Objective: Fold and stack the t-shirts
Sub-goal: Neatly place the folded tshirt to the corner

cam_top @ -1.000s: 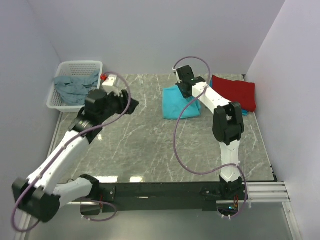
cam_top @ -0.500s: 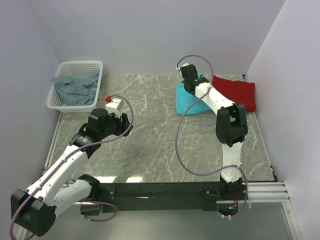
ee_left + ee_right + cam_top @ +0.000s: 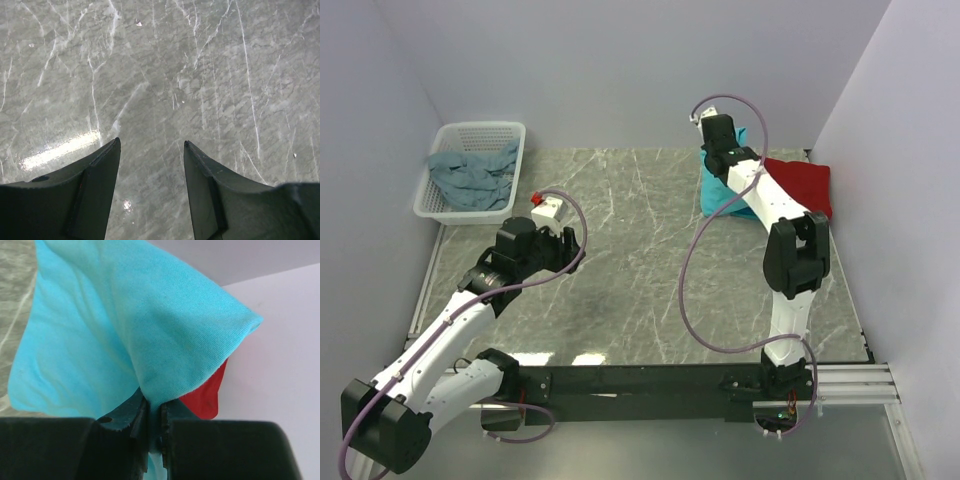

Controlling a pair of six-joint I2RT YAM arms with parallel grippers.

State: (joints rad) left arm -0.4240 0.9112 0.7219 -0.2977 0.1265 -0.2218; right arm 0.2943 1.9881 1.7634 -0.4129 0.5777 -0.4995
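Observation:
My right gripper (image 3: pixel 722 150) is shut on a bright turquoise t-shirt (image 3: pixel 720 190), folded and lifted at the back right; in the right wrist view the cloth (image 3: pixel 125 330) is pinched between the jaws. A folded red t-shirt (image 3: pixel 802 182) lies just to its right, and a corner of it shows in the wrist view (image 3: pixel 205 397). A dull grey-blue t-shirt (image 3: pixel 470 175) lies crumpled in the white basket (image 3: pixel 480 132). My left gripper (image 3: pixel 570 245) is open and empty over the bare marble table (image 3: pixel 165 75).
The white perforated basket stands at the back left corner against the wall. Walls close in the table on the left, back and right. A purple cable loops from each arm.
My right gripper has carried the turquoise t-shirt to the right, up against the red one. My left arm came down toward the near left a second ago and has since held still.

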